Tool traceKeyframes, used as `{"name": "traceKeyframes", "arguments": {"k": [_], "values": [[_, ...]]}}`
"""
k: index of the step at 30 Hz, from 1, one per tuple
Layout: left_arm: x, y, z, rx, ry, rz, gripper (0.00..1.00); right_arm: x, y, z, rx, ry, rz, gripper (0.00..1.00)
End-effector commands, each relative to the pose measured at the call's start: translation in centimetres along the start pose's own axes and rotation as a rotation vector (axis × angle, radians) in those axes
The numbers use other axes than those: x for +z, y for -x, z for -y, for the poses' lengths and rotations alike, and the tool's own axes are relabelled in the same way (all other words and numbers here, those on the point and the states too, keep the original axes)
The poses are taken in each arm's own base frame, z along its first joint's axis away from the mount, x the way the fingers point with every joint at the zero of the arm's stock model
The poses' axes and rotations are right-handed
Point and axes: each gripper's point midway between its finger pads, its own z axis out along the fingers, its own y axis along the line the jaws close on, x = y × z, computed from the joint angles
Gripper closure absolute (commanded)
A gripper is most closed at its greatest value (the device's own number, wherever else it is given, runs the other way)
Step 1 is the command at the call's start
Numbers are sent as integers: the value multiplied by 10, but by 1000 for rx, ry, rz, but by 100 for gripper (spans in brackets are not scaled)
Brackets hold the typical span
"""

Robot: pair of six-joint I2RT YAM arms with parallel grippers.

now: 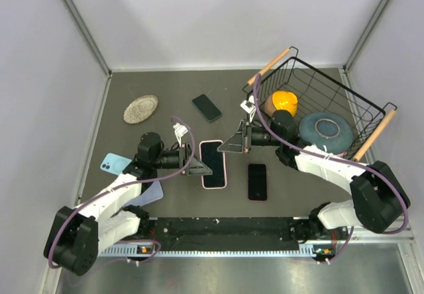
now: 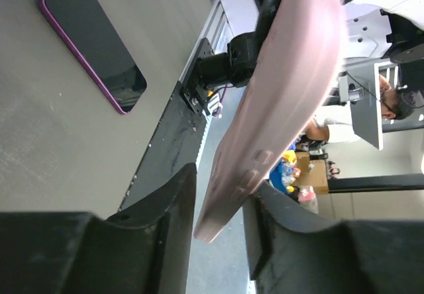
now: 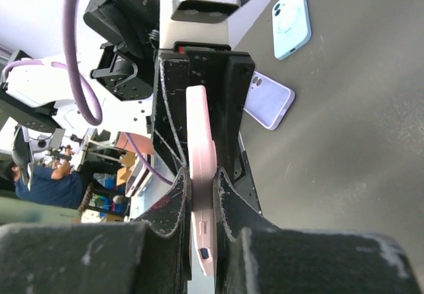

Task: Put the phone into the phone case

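Note:
A pink phone case (image 1: 213,163) with a black phone screen showing inside its rim is held up at the table's middle, between both grippers. My right gripper (image 1: 233,144) is shut on its upper right edge; in the right wrist view both fingers press the pink case (image 3: 199,135) at the gripper (image 3: 201,181). My left gripper (image 1: 199,169) is at the case's lower left edge. In the left wrist view the case (image 2: 285,89) lies tilted between the gripper's (image 2: 222,195) jaws, touching one finger, with a gap at the other.
A black phone with a purple rim (image 1: 257,181) lies just right of the case and also shows in the left wrist view (image 2: 93,42). Another black phone (image 1: 207,107) lies behind. Light blue (image 1: 114,163) and lavender (image 1: 151,191) cases lie left. A woven coaster (image 1: 140,108) and a wire basket (image 1: 344,92) stand at the back.

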Motion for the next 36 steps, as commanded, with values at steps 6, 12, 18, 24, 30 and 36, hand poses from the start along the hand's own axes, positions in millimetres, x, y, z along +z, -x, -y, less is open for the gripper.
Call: {"name": "traceKeyframes", "arguments": {"k": [6,12,18,24,30,36], "values": [[5,9,-4,-16,-18,25,100,-4,15,-35,-87,76,38,64],[4,8,-27,-23,119,15,100,0,28,-37,-109,66,70,72],[3,8,-51,-55,249,16,100,3,31,-30,-121,-1,75,100],[5,16,-31,-21,172,50,100,8,8,-28,-174,-49,-30,68],[0,31,-2,49,110,120,100,-4,-23,-27,-116,14,-56,25],[-6,45,20,106,81,213,100,-14,-49,-14,-63,-6,-80,19]]}}
